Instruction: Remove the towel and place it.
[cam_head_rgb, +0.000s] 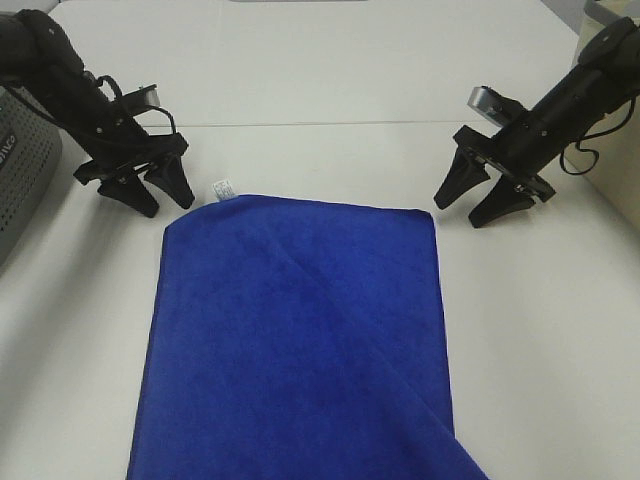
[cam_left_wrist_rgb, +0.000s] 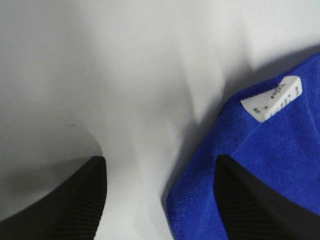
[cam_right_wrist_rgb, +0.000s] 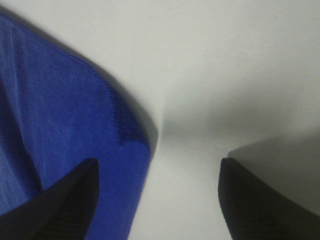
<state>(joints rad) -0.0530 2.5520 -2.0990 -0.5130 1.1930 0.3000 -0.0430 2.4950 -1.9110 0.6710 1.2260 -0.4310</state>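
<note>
The deep blue towel (cam_head_rgb: 295, 340) lies flat on the white table, one layer folded over along a diagonal, its small white tag (cam_head_rgb: 222, 189) at the far left corner. My left gripper (cam_head_rgb: 162, 200) is open just left of that corner; in the left wrist view one finger (cam_left_wrist_rgb: 255, 205) is over the towel (cam_left_wrist_rgb: 280, 150) next to the tag (cam_left_wrist_rgb: 273, 98). My right gripper (cam_head_rgb: 470, 206) is open just right of the far right corner; in the right wrist view one finger (cam_right_wrist_rgb: 60, 205) is over the towel's corner (cam_right_wrist_rgb: 65, 125).
The white table (cam_head_rgb: 330, 90) runs on behind the towel and to both sides. A grey perforated object (cam_head_rgb: 22, 175) stands at the left edge. A beige box-like object (cam_head_rgb: 622, 130) stands at the right edge behind the right arm.
</note>
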